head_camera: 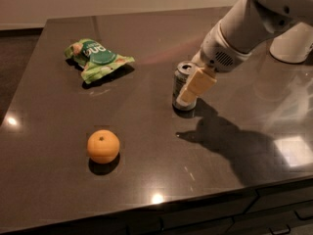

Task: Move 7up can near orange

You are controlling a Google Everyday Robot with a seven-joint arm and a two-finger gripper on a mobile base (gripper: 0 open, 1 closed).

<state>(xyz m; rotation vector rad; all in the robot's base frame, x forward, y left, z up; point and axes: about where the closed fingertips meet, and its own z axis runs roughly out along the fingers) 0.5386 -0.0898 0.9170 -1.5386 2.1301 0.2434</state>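
Note:
The 7up can [178, 80] stands upright on the dark table, right of centre, silver-grey with a shiny top. The orange [103, 146] sits on the table to the front left of the can, well apart from it. My gripper [190, 93] reaches down from the white arm [244, 31] at the upper right. It is at the can's right side, and its cream tip overlaps the can's front right. The can's right side is hidden behind it.
A flat green snack bag [96, 58] lies at the back left of the table. The table's front edge [195, 199] runs along the bottom, with drawers below. A white rounded body [293, 45] stands at the far right.

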